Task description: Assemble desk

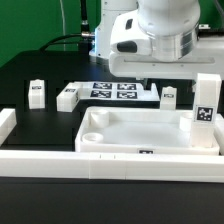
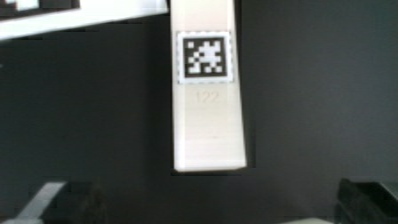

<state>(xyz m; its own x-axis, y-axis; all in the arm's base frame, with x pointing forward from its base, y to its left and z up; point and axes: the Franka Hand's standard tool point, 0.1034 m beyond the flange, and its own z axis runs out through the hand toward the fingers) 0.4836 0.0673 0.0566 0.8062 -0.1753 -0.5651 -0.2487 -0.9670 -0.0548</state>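
Tabletop [image 1: 130, 130] sits on the black table [image 1: 40, 68] with one leg [image 1: 205, 112] upright at its corner; the hand [image 2: 208, 203] hangs wide open above another leg [image 2: 208, 90].

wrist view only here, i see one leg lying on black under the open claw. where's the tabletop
Observer: The tabletop lies just behind the front wall, nearer the exterior camera than the marker board.
Operator: any legs on it yet
Observer: One leg stands upright at its corner on the exterior view's right.
Operator: and the rest
Observer: Three loose legs sit on the table beyond the tabletop, two on the exterior view's left, one on its right by the marker board.
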